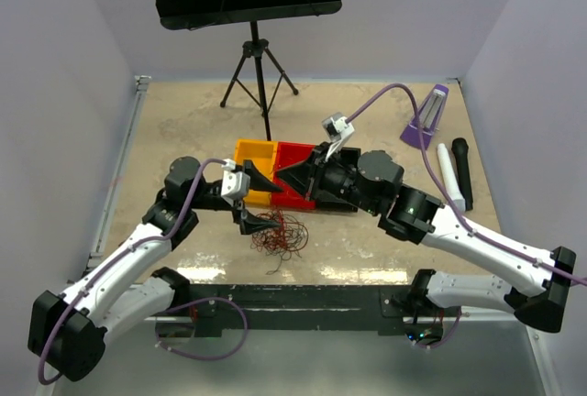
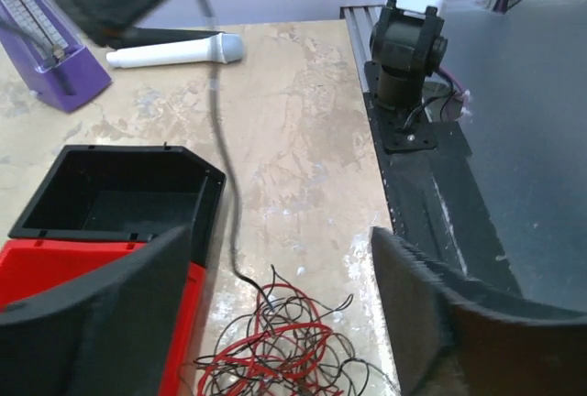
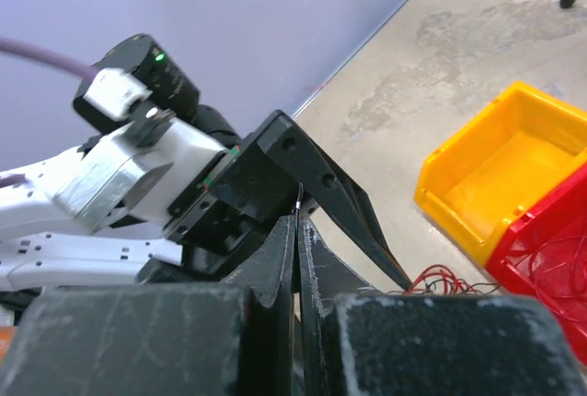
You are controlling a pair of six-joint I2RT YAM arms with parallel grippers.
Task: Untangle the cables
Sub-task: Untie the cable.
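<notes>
Bent in from the near edge, the left arm (image 1: 119, 272) holds the left gripper (image 1: 261, 205), jaws apart, high above the cables (image 1: 280, 234), a red-and-black clump on the table (image 1: 358, 251). Farther back, the right gripper (image 1: 282, 176), level over the red bin (image 1: 293, 152), pinches shut on one black strand.

No readable text, brand or number in any view right now. The closest thing is the row of fine ticks on the face of the purple metronome (image 2: 53, 73) in the left wrist view, and they're too small and blurred to make out as figures
</notes>
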